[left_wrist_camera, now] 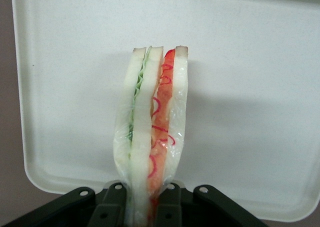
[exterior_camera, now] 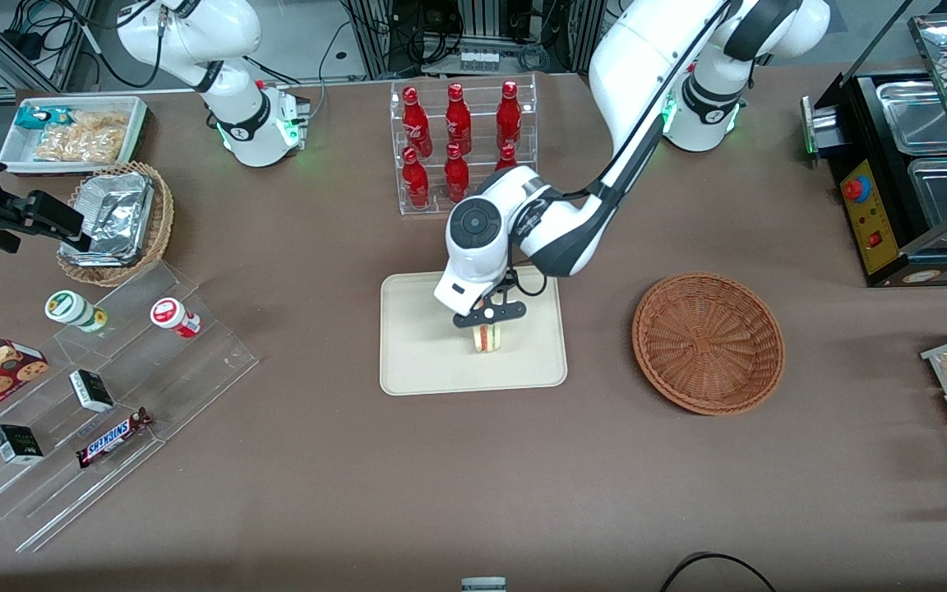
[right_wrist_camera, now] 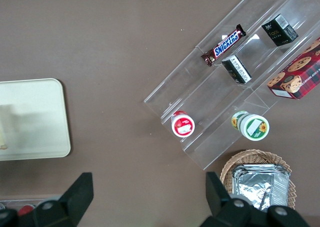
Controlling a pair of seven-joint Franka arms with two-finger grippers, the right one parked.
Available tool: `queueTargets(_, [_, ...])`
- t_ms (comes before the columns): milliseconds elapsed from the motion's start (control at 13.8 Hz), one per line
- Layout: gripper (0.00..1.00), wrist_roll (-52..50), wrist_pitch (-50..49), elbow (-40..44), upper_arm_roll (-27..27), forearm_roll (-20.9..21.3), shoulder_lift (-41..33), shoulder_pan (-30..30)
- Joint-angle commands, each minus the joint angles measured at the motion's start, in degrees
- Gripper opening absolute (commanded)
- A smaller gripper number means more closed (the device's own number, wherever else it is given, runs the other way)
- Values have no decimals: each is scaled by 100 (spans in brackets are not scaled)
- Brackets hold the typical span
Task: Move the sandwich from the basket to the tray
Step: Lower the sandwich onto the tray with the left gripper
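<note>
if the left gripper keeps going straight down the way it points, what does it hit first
Likely the tray: the gripper points down over it, shut on the sandwich, whose lower edge would touch first; the remaining gap is unclear.

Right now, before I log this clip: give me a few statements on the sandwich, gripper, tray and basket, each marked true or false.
1. The gripper is shut on the sandwich over the tray. True.
2. The sandwich lies in the basket. False: the basket holds nothing, and the sandwich is at the tray.
3. The sandwich is held with its layers on edge, green filling beside red. True, as the left wrist view shows.
4. The basket stands on the tray. False: it sits on the table beside the tray, toward the working arm's end.
5. The bottle rack is nearer the front camera than the tray. False: it is farther.
</note>
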Motion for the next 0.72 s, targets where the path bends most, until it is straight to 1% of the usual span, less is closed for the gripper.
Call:
queueTargets(0, [4,-125,58,362,74,113,272,-151])
queueTargets(217, [4,-116,67,564,74,87,457,-151])
queueTargets(435, [5,-98,84,591,74,96,519,-151])
queueTargets(507, [7,-72,93,600,74,96,563,-151])
queueTargets(652, [19,-54,241,591,65,96,589,-151])
